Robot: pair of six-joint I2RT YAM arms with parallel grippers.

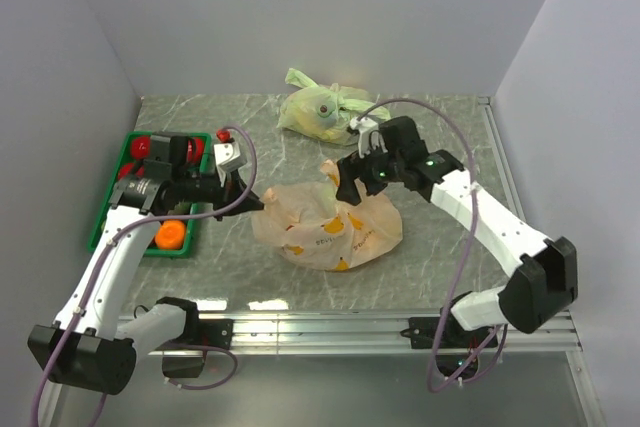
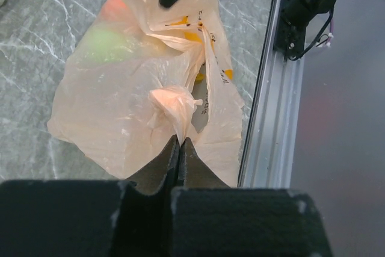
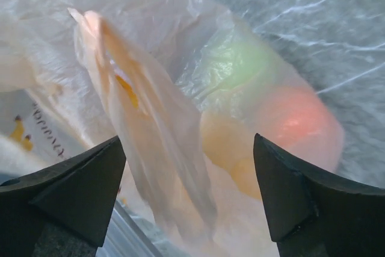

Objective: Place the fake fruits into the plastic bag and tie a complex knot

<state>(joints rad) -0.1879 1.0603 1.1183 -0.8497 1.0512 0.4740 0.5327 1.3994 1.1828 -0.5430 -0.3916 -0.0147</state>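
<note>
Your bag (image 1: 325,232) holds fruit (image 3: 295,118), an orange (image 1: 170,235) sits left of it, no knot tied yet; left end effector (image 2: 180,141) clamps bag, right end effector (image 3: 187,148) apart.

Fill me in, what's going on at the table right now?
The left fingers are shut on a twisted bunch of the thin peach-orange plastic bag, which already holds several glossy fake fruits. The right fingers are open around a loose bag strip. An orange fruit sits in the green tray.
</note>
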